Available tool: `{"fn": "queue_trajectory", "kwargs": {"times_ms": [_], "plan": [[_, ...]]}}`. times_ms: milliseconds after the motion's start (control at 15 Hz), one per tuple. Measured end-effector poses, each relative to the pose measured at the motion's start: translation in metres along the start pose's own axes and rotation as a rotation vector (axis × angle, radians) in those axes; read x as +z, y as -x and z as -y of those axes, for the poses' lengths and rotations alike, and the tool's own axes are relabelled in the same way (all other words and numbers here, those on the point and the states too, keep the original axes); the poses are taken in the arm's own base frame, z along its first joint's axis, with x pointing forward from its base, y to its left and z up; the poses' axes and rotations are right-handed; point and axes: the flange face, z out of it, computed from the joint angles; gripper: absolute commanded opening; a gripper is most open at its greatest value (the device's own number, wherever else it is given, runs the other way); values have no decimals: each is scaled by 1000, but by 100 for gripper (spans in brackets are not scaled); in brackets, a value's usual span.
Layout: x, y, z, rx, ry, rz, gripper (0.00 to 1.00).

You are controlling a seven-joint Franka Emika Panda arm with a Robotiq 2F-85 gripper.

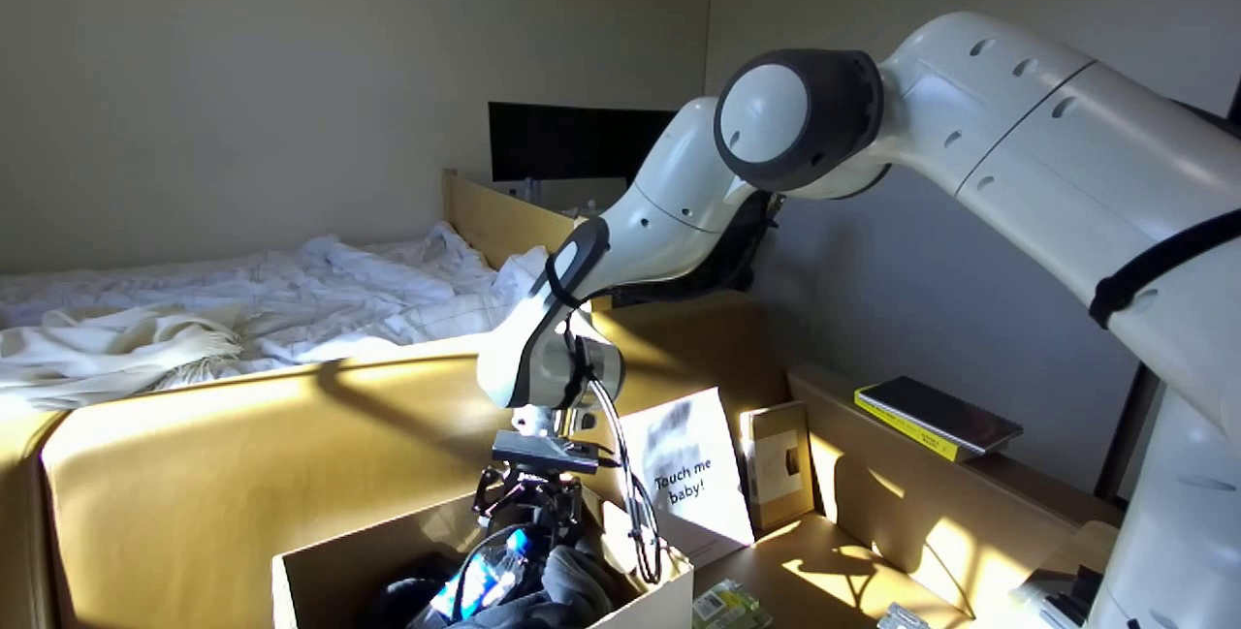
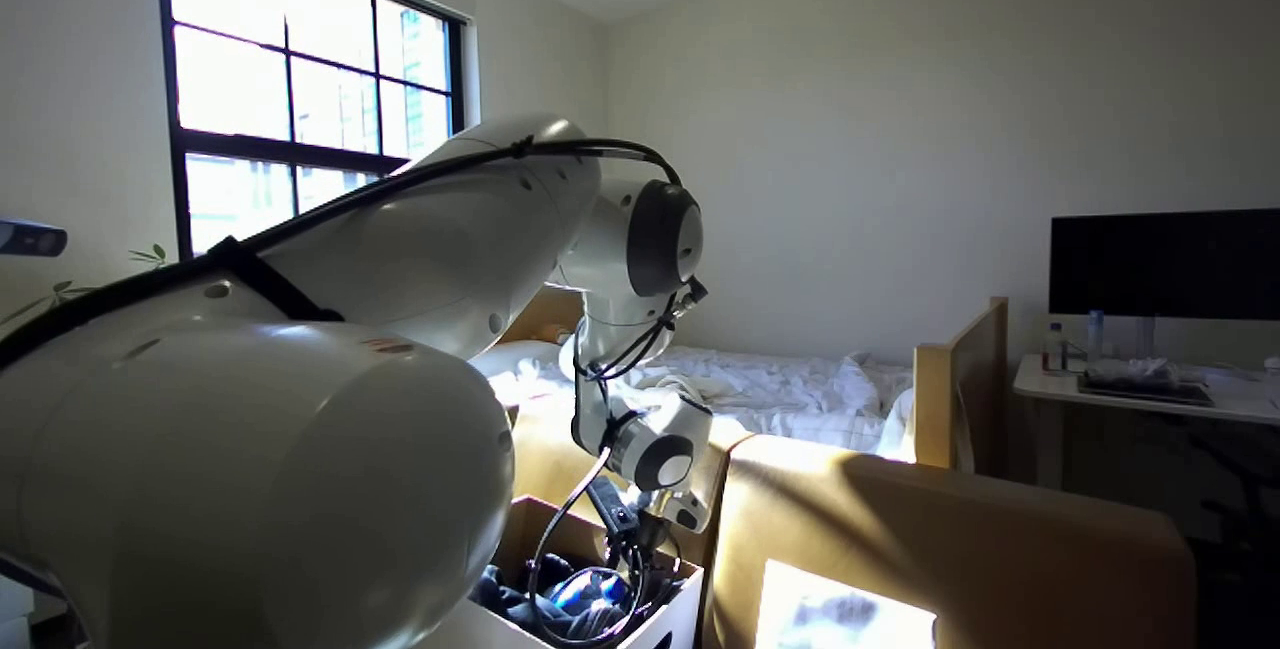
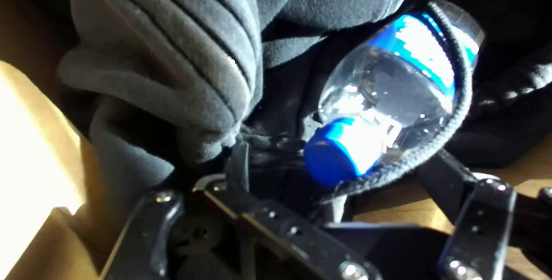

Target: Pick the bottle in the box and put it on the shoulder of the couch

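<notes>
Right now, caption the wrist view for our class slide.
Open gripper near a blue-capped bottle crossed by a cord, with grey cloth alongside.

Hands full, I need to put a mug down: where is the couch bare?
Seat, between framed picture and green package; couch back's top, near the bed's wooden end. Crowded: the box, with bottle and grey cloth, gripper pointing down there.

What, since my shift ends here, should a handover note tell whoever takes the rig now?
Gripper: open, reaching into the cardboard box; nothing gripped.
Blue-capped plastic bottle: tilted in the box beside grey fabric, cap toward the gripper; a braided cord crosses in front of it in the wrist view.
Done: gripper is positioned close to the cap.
To do: grip the bottle, lift it out, probably easing it past the cord, and set it on the shoulder of the mustard-yellow couch.
</notes>
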Motion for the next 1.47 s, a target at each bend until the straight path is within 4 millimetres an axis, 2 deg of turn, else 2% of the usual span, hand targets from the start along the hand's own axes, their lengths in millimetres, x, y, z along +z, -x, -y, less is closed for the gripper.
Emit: {"fn": "queue_trajectory", "kwargs": {"times_ms": [200, 667, 867, 933, 1000, 1067, 1267, 1467], "plan": [[7, -8, -12, 36, -13, 17, 53], [4, -18, -9, 75, -93, 42, 8], [11, -17, -5, 66, -151, 78, 2], [11, -15, -1, 53, -174, 89, 32], [10, -13, 3, 36, -198, 99, 29], [8, -11, 7, 14, -222, 107, 31], [1, -5, 17, -35, -262, 119, 50], [-7, 2, 18, -50, -256, 117, 68]]}}
